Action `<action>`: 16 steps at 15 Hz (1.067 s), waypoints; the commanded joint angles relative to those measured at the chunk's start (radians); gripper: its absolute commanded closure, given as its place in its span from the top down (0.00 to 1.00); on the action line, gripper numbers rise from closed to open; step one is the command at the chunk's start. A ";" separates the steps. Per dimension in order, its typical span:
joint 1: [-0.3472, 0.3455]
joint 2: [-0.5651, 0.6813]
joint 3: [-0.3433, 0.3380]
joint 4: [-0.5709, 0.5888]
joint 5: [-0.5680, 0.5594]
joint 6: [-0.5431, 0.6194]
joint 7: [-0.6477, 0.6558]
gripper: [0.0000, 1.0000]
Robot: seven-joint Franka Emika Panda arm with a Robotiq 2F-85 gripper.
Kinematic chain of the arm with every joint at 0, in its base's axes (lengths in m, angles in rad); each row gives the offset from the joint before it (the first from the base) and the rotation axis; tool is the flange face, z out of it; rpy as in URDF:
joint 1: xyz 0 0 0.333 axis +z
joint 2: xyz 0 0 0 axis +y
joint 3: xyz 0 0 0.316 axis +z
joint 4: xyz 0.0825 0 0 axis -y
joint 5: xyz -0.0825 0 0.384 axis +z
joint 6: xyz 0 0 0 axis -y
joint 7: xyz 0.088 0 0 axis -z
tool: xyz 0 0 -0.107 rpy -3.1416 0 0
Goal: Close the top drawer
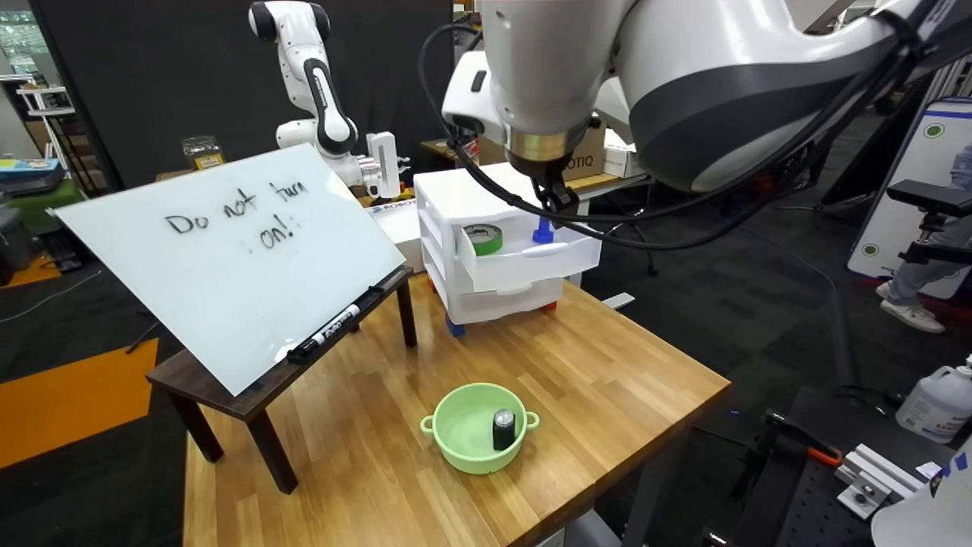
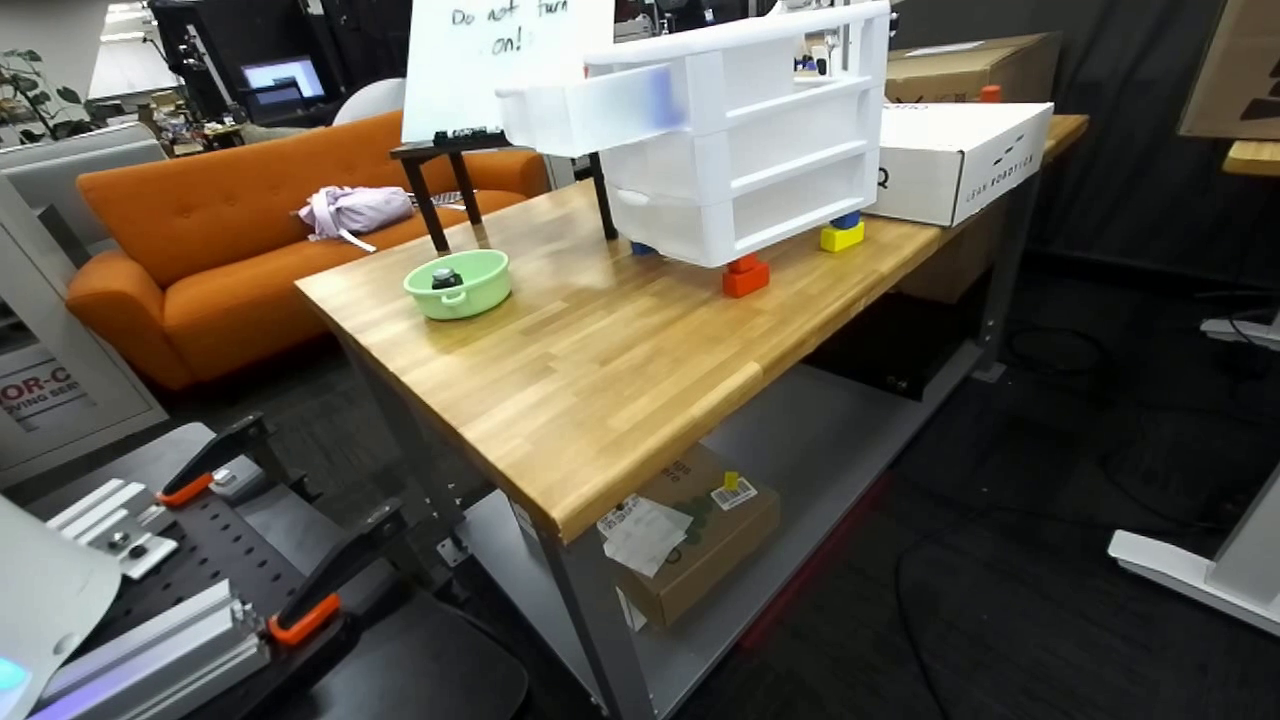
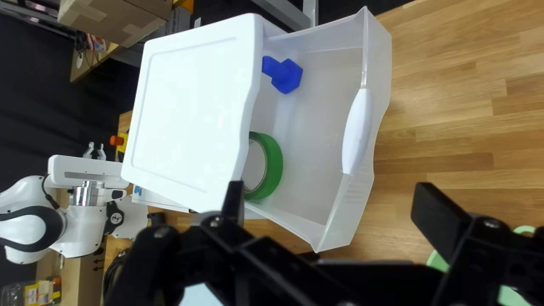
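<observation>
"So, how's the gripper [image 3: 331, 195]?"

"Released; in the wrist view its fingers [image 3: 441, 221] stand wide apart."

"And the top drawer [image 3: 323, 127]?"

"It juts well out of the small white drawer unit [image 3: 191, 114], above the lower drawer [image 1: 509, 302]. Its front, with the white handle [image 3: 357, 131], faces right in the wrist view, and the long side of that front runs nearly up and down there, top end leaning right. In both exterior views it points toward the side of the table [image 1: 364, 425] with the green bowl [image 1: 465, 422]. A blue bolt [image 3: 284, 75] and a roll of green tape [image 3: 275, 168] sit inside."

"Any words to read?"

"Yes. The whiteboard [image 1: 235, 266] says 'Do not turn on!' in both exterior views. In an exterior view, a cardboard box [image 1: 586, 152] shows 'OTIQ'. The white box [image 2: 920, 175] behind the unit has 'LEAN' on its side. A sign [image 2: 45, 392] near the orange sofa [image 2: 230, 280] reads 'OR-C', its second line cut short."
</observation>
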 commanded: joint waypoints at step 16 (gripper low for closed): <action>-0.007 0.033 -0.032 -0.157 -0.053 0.079 -0.026 1.00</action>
